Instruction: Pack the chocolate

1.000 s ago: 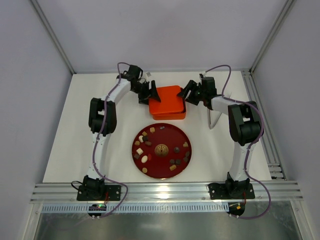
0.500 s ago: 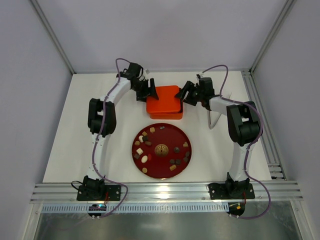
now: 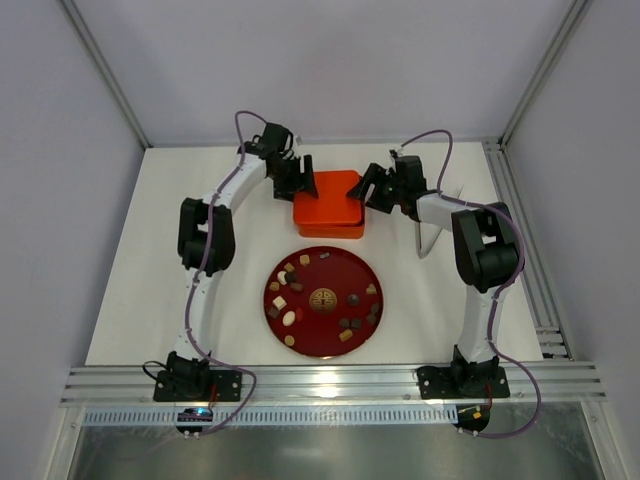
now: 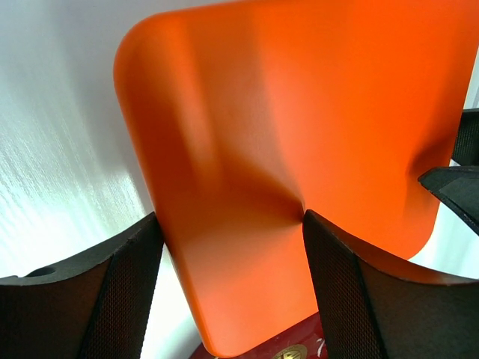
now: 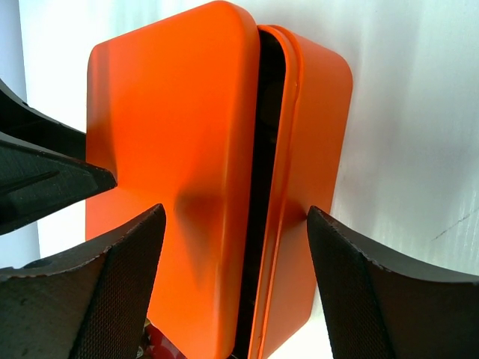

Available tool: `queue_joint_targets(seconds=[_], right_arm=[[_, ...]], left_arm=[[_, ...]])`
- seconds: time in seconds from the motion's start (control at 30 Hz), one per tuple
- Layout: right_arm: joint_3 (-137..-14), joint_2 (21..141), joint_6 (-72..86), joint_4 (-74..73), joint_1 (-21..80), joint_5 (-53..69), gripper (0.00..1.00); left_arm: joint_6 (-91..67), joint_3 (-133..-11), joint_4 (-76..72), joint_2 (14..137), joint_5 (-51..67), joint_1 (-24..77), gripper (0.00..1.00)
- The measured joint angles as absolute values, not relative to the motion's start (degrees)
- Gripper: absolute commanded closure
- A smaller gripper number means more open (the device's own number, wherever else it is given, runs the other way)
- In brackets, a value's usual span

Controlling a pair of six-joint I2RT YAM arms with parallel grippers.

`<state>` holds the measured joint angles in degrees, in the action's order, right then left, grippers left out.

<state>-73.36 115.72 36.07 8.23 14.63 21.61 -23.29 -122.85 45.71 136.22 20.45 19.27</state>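
The chocolate (image 3: 291,317) lies as many small brown, tan and cream pieces on the dark red plate (image 3: 335,275) at mid-table. Behind the plate stands an orange box (image 3: 328,203). Its lid (image 5: 172,127) is lifted off the base (image 5: 318,134), with a dark gap between them. My left gripper (image 3: 300,183) (image 4: 230,221) is at the middle of the box's left side, both fingers against the lid (image 4: 299,112). My right gripper (image 3: 372,190) (image 5: 236,213) straddles the box's right end, open. Its left finger stands just off the lid and its right finger is by the base's side.
A white pointed object (image 3: 428,238) lies right of the box beside the right arm. Metal rails (image 3: 520,230) run along the table's right edge, and grey walls close in the back and both sides.
The orange box and both grippers have shifted a little to the left. The right gripper's jaws have widened off the box.
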Motion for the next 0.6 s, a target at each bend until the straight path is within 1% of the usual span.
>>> queue_joint_targets(seconds=[0.5,0.6], right_arm=[[-73.9,115.7,35.0,7.6,15.4,21.2,0.22],[-74.0,115.7,34.7,7.6,15.6,21.1,0.23]], left_arm=[[-21.4,-123.5,45.7,136.0,16.0,21.4,0.27],[-21.0,-123.5,45.6,136.0,15.9,21.4,0.27]])
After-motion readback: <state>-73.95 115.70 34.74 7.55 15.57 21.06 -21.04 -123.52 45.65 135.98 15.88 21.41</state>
